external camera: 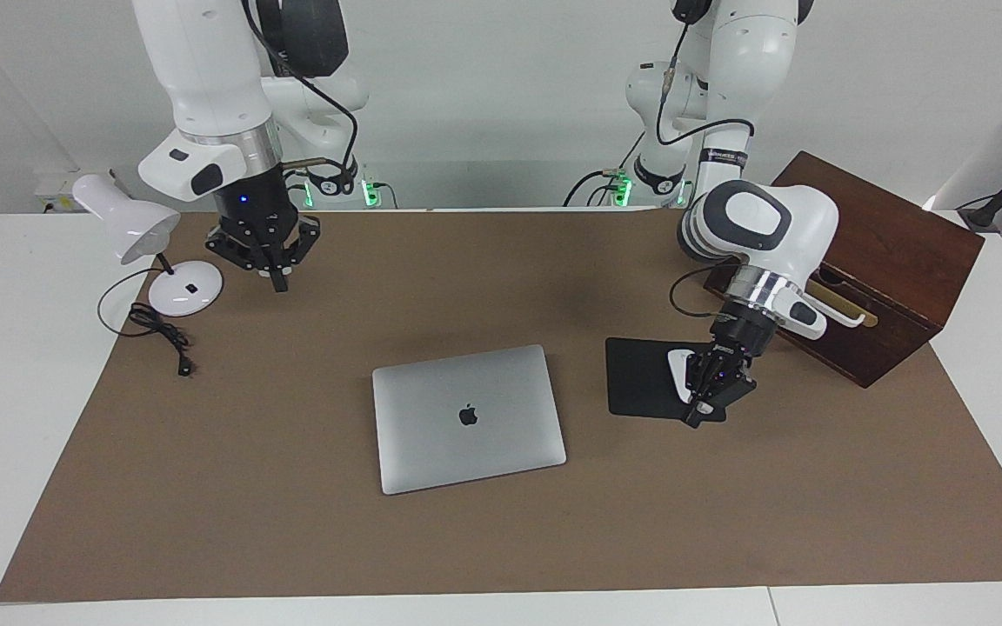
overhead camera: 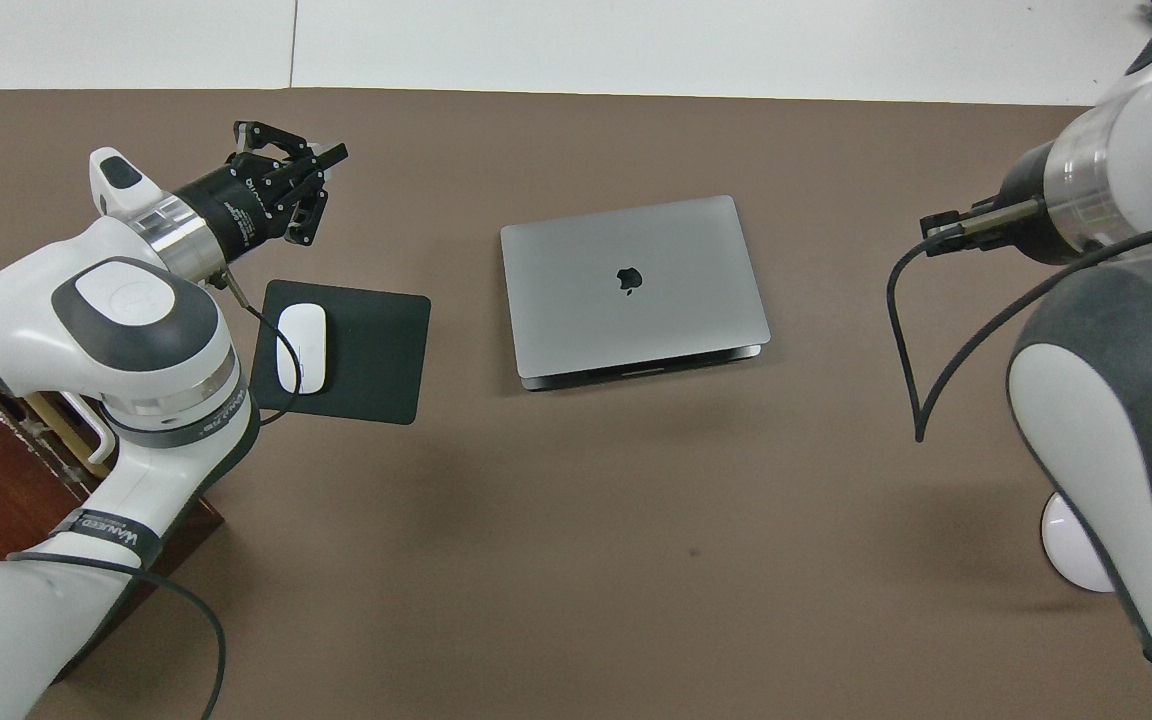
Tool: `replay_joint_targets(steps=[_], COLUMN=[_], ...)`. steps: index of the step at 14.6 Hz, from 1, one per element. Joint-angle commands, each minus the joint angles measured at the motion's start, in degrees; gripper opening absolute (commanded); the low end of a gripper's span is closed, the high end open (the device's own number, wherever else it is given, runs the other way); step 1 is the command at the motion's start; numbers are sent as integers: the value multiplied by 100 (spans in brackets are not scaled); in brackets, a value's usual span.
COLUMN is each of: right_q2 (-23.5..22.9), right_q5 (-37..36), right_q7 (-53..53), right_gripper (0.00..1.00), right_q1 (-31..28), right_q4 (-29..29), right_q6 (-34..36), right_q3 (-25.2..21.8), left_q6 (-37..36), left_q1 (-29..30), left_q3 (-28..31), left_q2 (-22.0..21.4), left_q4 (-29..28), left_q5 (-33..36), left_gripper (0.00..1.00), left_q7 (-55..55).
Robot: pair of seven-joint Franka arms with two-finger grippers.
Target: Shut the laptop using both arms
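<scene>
The silver-grey laptop (external camera: 469, 418) lies flat in the middle of the brown mat with its lid down and the dark apple logo facing up; it also shows in the overhead view (overhead camera: 633, 286). My left gripper (external camera: 708, 407) hangs tilted over the mat beyond the black mousepad (external camera: 640, 378), toward the left arm's end of the table, apart from the laptop; it also shows in the overhead view (overhead camera: 308, 180). My right gripper (external camera: 278, 278) points down with its fingers together, empty, over the mat beside the lamp. It also shows in the overhead view.
A white mouse (overhead camera: 300, 347) lies on the mousepad (overhead camera: 366, 350). A dark wooden box (external camera: 879, 269) stands at the left arm's end. A small white desk lamp (external camera: 149, 239) with a black cord (external camera: 157, 330) stands at the right arm's end.
</scene>
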State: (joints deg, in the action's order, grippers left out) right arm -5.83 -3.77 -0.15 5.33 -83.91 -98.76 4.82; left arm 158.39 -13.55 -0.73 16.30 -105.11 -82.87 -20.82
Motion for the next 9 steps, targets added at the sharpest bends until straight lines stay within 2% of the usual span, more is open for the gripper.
replay_joint_targets(steps=[1, 3, 4, 5, 7, 9], right_q2=[161, 257, 301, 345, 389, 442], right_q5=[262, 280, 280, 289, 307, 298], right_q7=[-161, -249, -249, -249, -249, -223], right_gripper=[0, 0, 0, 0, 0, 0], right_q1=[-234, -313, -322, -340, -410, -541], right_q4=[-29, -29, -29, -29, -29, -38], right_q6=[224, 330, 400, 488, 611, 717], right_q3=[89, 98, 98, 89, 80, 115], left_q6=[-53, -342, -710, -1296, -2597, -3111], left_q1=[220, 343, 361, 353, 361, 388], left_q3=[-41, 37, 212, 483, 924, 978], left_q2=[181, 207, 207, 207, 224, 207], left_q4=[272, 307, 368, 499, 990, 1142], left_q5=[1067, 2199, 2736, 3281, 4799, 5787], left_gripper=[0, 0, 0, 0, 0, 0], left_q7=[-28, -37, -63, -72, -72, -63])
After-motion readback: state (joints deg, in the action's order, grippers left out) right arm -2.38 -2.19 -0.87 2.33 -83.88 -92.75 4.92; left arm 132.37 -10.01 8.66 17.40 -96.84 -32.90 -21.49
